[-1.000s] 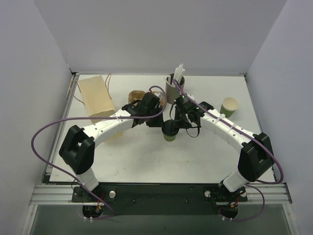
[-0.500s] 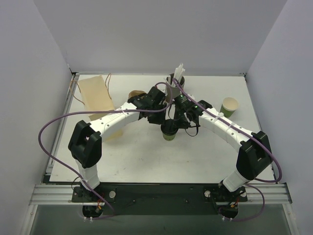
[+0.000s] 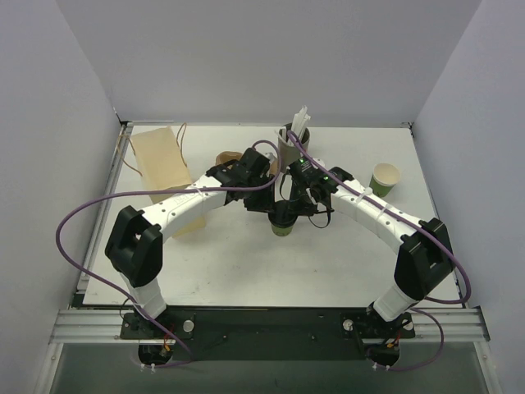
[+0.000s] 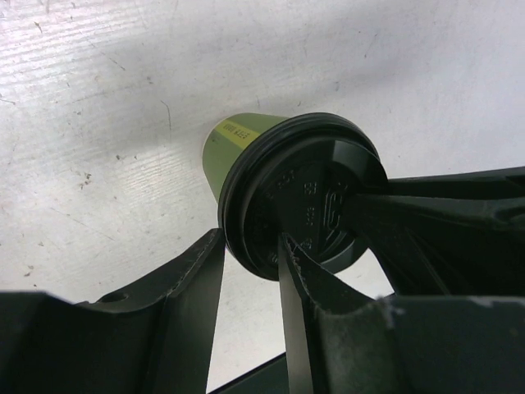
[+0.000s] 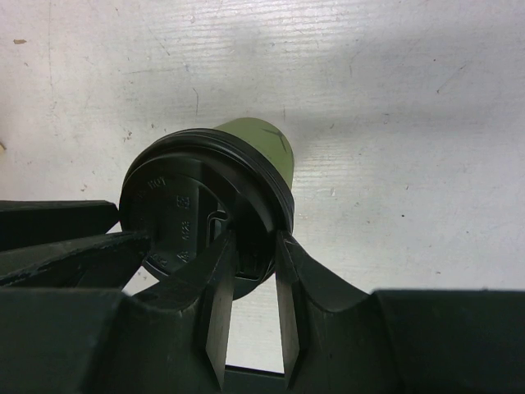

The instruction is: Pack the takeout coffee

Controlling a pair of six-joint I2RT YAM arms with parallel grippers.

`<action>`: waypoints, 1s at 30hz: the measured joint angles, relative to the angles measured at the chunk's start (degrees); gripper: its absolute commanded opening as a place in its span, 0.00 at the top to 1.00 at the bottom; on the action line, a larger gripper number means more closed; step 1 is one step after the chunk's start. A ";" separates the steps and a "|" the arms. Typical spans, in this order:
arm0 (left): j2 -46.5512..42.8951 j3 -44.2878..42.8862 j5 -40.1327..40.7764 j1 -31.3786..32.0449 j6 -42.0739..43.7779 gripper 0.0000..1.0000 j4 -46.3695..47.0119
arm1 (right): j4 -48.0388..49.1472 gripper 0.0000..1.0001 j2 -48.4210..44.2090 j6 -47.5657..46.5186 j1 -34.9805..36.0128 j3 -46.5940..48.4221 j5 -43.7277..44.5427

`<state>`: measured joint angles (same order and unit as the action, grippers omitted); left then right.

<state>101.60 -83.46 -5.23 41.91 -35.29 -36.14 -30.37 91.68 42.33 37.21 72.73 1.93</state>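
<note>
White and scuffed, the tabletop (image 3: 246, 263) sits boxed in by plain grey walls, and you have both arms meeting over its middle. Your task item, the small green paper cup (image 3: 284, 228), stands upright there on the bare surface with its round black plastic lid (image 4: 308, 193) on top, just in front of the taller grey cup of white straws (image 3: 289, 149). Your left gripper (image 4: 250, 246) comes at it from the left. One finger lies outside the lid's rim and the other rests on the lid's top, so the rim sits between the part-open fingers. Your right gripper (image 5: 254, 238) does the same from the opposite side, but its two fingers are nearly together with the rim's edge caught between them. Each wrist view shows the other claw's dark fingers reaching across the lid. You cannot tell whether the lid is fully seated on the cup. Well apart from all this, a tan paper bag (image 3: 160, 164) sits at the rear left and a second, open green cup (image 3: 384, 178) stands at the right.
</note>
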 measured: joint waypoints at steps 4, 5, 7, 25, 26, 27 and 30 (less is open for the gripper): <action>-1.42 0.52 -1.40 -0.55 -0.85 0.57 0.48 | -0.13 0.78 0.04 0.39 0.07 0.09 0.15; -1.77 0.52 -1.68 -0.70 -1.16 0.57 0.66 | -0.15 0.78 0.04 0.57 0.07 0.09 0.20; -2.32 0.57 -2.27 -0.87 -1.62 0.57 0.96 | -0.26 0.78 0.04 0.83 0.07 0.13 0.24; -2.95 3.76 -3.58 -1.25 -5.57 0.67 1.22 | -0.70 0.78 0.52 1.16 0.13 0.68 0.26; -2.95 4.02 -3.61 -1.22 -5.81 0.67 1.22 | -0.72 0.78 0.52 1.18 0.15 0.68 0.26; -2.91 4.20 -3.61 -1.20 -6.05 0.67 1.20 | -0.72 0.78 0.52 1.16 0.17 0.68 0.28; -2.78 4.37 -3.78 -1.20 -6.60 0.69 1.40 | -0.72 0.78 0.52 1.16 0.24 0.68 0.33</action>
<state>98.83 -79.09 -9.02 40.71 -41.89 -34.74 -31.09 92.20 43.48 37.45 73.41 2.26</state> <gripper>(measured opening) 0.332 0.217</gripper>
